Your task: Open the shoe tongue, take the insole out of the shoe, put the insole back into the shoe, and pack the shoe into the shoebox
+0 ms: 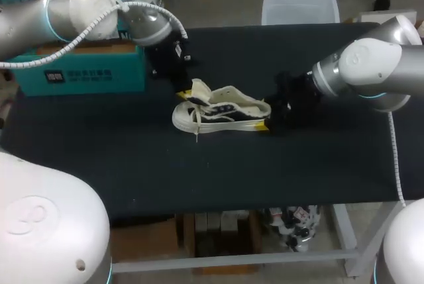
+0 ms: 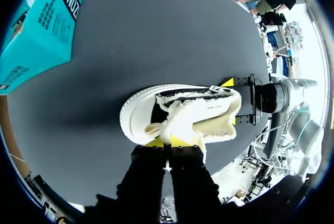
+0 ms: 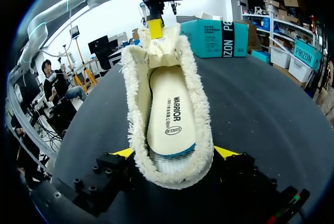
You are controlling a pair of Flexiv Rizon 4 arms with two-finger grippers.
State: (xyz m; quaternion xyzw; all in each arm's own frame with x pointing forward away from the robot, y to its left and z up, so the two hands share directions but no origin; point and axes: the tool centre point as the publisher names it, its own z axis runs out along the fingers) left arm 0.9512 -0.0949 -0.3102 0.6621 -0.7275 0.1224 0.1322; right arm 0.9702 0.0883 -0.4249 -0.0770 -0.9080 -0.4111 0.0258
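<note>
Surface: black table (image 1: 132,165), matte, filling the middle band of the head view. A teal box (image 1: 79,75) sits on it in the upper left of the frame, open at the top, well apart from the shoe.

The shoe (image 1: 222,115) is at frame centre, sole flat on the table. It is cream and white with dark side panels and a fleece lining. Its long axis runs left-right across the head frame. The toe points to frame left and tips slightly toward the bottom. The heel points to frame right. A loose white lace (image 1: 197,122) hangs over the near side by the toe.

The left arm enters from the upper left. The left gripper (image 2: 168,141) is at the shoe's throat, fingers pinched close together on the fleece tongue (image 2: 175,122), with the tongue pulled up and back off the opening.

The right arm enters from the right edge. The right gripper (image 3: 172,153) is at the heel, one yellow tip on each side of the collar. Both tips press the fleece, so it is clamping the shoe at the heel.

The insole (image 3: 167,109) lies flat inside the shoe, cream with dark print. It shows end to end in the right wrist view, ahead of that gripper.
</note>
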